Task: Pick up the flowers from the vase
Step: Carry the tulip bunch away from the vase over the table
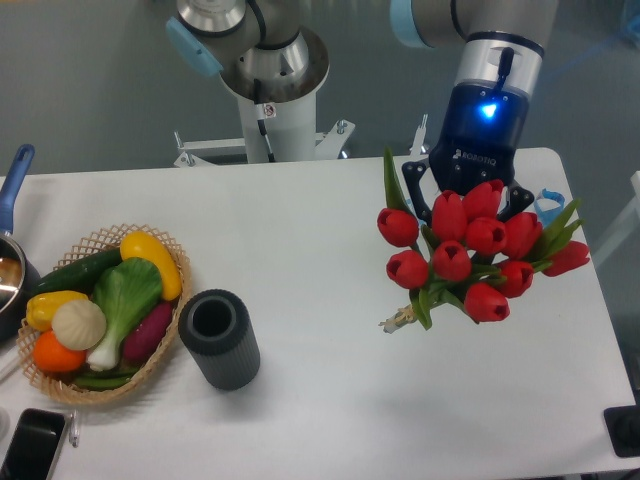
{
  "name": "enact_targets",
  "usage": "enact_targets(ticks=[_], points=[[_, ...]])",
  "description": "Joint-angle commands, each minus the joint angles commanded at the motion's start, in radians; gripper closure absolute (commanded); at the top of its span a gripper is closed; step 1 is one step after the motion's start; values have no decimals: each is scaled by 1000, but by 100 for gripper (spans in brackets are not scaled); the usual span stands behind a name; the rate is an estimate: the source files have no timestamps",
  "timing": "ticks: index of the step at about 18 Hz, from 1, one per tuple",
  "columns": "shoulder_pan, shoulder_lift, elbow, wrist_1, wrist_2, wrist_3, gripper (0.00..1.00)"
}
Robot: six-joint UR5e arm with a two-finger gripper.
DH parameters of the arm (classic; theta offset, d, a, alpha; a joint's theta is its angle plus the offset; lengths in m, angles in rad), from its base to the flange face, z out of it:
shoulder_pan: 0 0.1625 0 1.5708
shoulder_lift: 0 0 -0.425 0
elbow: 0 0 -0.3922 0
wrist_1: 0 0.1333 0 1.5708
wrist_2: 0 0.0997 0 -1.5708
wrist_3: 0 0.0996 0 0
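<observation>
The flowers (470, 250) are hanging over the right side of the table (330, 400), just in front of the gripper (467, 195) and well apart from the vase (219, 338). The vase is standing near the table's front left, just right of the wicker basket (60, 385), which is holding vegetables (125, 295). A pan (10, 265) is sitting at the table's left edge.
</observation>
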Motion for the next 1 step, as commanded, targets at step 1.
enact_targets(ticks=[1], points=[[2,0,11,0,0,-3,75]])
